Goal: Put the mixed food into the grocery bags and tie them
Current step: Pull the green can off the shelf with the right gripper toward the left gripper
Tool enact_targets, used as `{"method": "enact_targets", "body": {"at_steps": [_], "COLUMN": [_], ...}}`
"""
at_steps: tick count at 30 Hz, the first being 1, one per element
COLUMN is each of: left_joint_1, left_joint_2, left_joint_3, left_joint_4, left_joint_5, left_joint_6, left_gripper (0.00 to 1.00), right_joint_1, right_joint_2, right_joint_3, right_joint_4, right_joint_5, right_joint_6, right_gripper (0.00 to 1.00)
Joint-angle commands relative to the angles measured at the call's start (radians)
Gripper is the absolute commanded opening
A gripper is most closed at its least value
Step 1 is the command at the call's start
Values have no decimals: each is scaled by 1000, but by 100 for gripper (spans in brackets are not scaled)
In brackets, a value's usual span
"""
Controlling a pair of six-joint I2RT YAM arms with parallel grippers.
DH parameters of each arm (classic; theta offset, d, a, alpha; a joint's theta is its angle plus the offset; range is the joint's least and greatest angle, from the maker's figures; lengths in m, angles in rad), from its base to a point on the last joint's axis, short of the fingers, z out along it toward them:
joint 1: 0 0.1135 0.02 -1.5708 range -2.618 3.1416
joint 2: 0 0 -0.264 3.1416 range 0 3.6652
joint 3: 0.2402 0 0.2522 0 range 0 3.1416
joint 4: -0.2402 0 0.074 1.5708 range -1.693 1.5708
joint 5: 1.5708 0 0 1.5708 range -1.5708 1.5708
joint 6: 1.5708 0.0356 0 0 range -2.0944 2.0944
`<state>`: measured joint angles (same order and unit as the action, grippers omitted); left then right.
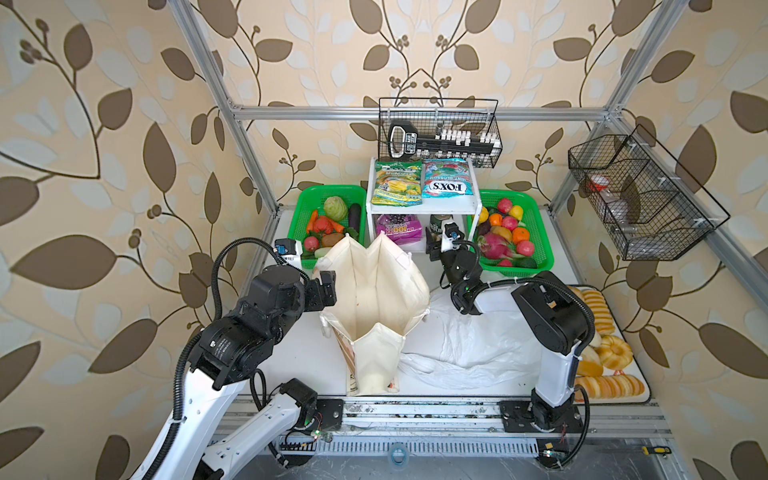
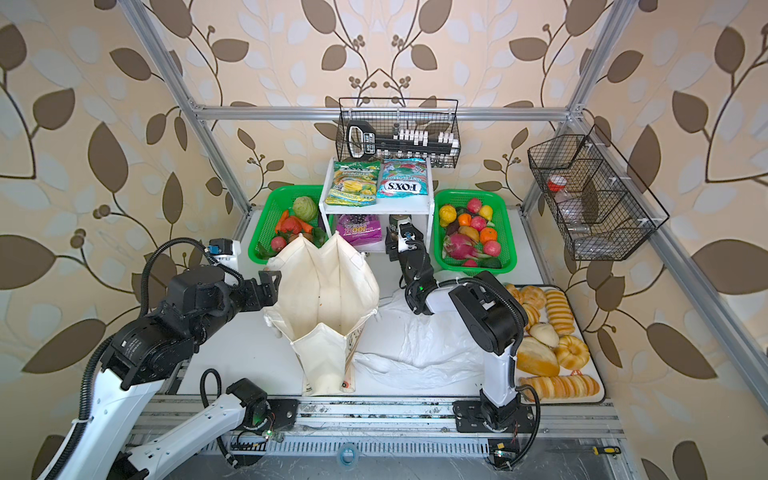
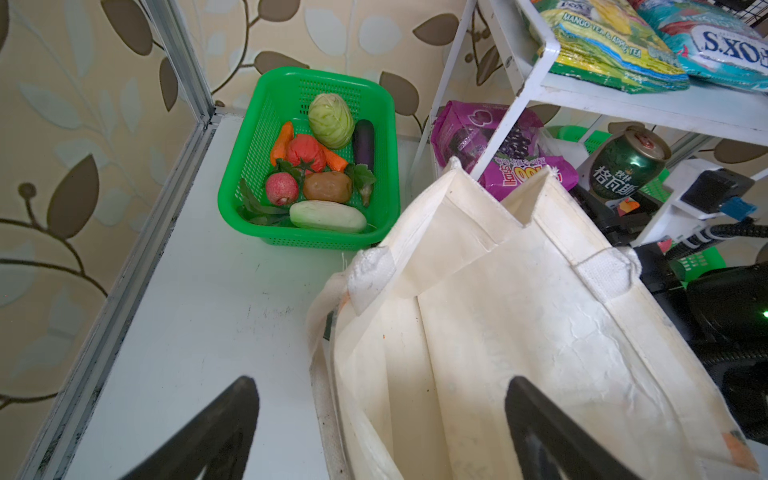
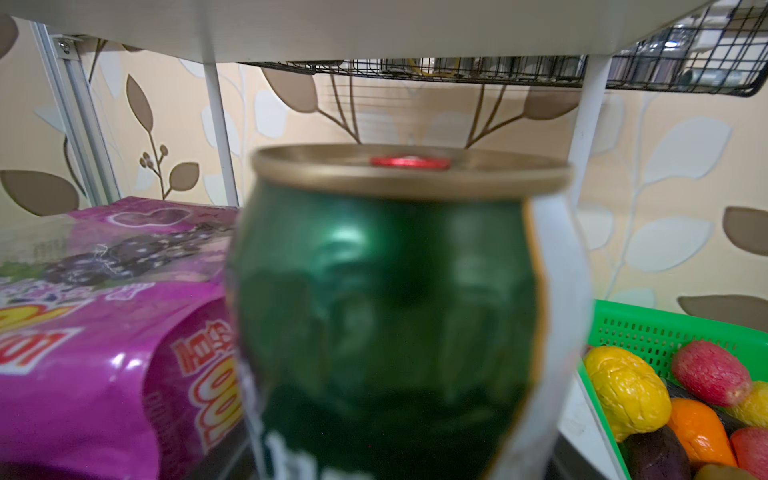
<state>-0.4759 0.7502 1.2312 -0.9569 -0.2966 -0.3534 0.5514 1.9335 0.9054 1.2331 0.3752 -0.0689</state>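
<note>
- The green-gold drink can (image 4: 386, 299) stands on the lower level of the white shelf (image 1: 449, 204), just beside the purple snack packet (image 1: 398, 228) that lies on the same level.
- The right gripper (image 1: 437, 237) reaches in to the can. In the right wrist view the can fills the middle, blurred, and only the fingertips show, at the bottom edge on either side of it, so we cannot tell whether the jaws have closed on it.
- The blue-red "FOX'S" candy packet (image 1: 446, 179) lies on the top level of the shelf, touching the green-yellow snack packet (image 1: 397, 183) beside it.
- The cream canvas tote (image 1: 374, 291) stands upright in the middle of the table, in front of the shelf, with its mouth open.
- The left gripper (image 3: 381, 382) is at the tote's left rim. Its fingers (image 3: 208, 432) are spread wide, and in the left wrist view the tote's side wall lies between them with neither finger pressing it.
- The white plastic carrier bag (image 1: 469, 336) lies flat and crumpled on the table to the right of the tote, partly under the right arm.
- The pink dragon fruit (image 1: 494, 245) rests in the right green basket (image 1: 545, 249) among the yellow-orange toy fruits (image 1: 516, 212), just right of the shelf.
- The left green basket (image 3: 249, 166) holds toy vegetables and sits just left of the shelf, behind the tote.
- The golden bread loaves (image 2: 557, 307) fill a tray at the table's right edge, beyond the right arm.
- Two black wire baskets (image 1: 440, 129) hang on the frame, one above the shelf and one on the right side.
</note>
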Motion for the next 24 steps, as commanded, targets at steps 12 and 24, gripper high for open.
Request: {"method": "enact_targets", "body": {"at_steps": [12, 24], "left_joint_1": [8, 7], "left_joint_2": [-11, 169], "left_joint_3": [123, 175], "left_joint_4": [119, 249], "left_joint_5": [289, 721], "left_joint_6": [-7, 11], "left_gripper": [93, 82], "right_joint_1": [60, -5], "right_joint_2": [-246, -895], "right_joint_3": [-248, -309], "right_joint_4": [16, -698], "right_joint_5": [-140, -710], "right_joint_6": [-82, 81], "right_gripper": [49, 45]}}
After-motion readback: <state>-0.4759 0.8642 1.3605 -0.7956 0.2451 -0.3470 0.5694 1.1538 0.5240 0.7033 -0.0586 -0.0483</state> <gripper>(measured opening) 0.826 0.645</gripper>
